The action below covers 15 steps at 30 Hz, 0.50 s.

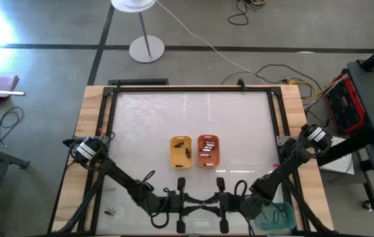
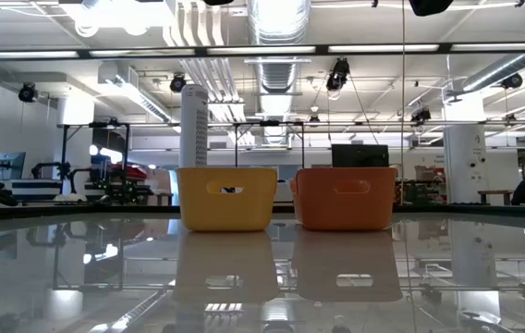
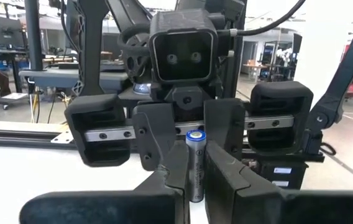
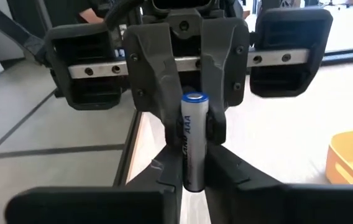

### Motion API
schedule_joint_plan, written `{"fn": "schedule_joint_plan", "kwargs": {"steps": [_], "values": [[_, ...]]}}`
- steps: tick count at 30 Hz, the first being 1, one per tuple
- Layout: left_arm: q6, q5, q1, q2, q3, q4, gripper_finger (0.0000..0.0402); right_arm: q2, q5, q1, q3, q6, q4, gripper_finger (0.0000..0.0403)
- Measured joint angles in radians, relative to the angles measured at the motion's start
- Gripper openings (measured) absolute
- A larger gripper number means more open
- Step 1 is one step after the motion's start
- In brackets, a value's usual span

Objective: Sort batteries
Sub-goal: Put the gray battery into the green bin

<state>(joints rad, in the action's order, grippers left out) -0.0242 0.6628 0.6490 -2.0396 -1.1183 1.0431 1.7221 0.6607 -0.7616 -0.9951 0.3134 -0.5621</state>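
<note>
Left pincer point(image 3: 194, 180): closed on the battery point(image 4: 193, 140), as far as I can see; its fingers press both sides.
Right pincer point(image 4: 193, 180): facing the left one nose to nose, fingers tight on the same battery, lower on its body.
Battery: upright between the two pincers, blue cap up, "AAA" readable only in the right wrist view.
High view: I see both arms folded to the near worktop edge, pincers meeting at its middle; the battery itself is too small to make out there.
Low view: shows neither pincer, only the yellow tray point(image 2: 226, 197) and orange tray point(image 2: 346, 197) side by side.
Trays: mid-worktop, batteries inside both; a teal tray point(image 1: 278, 216) sits under the right arm.
Loose batteries point(image 1: 111, 212): near the left front corner.
Room: the far half of the worktop is bare glass.
</note>
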Motion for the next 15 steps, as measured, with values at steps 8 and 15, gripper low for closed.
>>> {"fn": "schedule_joint_plan", "kwargs": {"steps": [8,15], "values": [[0.072,0.010,0.001,0.002,0.000,-0.037,0.0032,-0.019,-0.008,0.000,0.000,0.048,0.074,0.0029],[0.143,0.168,0.031,0.057,0.003,-0.147,0.0088,-0.119,-0.019,0.005,-0.001,0.147,0.312,0.0030]]}}
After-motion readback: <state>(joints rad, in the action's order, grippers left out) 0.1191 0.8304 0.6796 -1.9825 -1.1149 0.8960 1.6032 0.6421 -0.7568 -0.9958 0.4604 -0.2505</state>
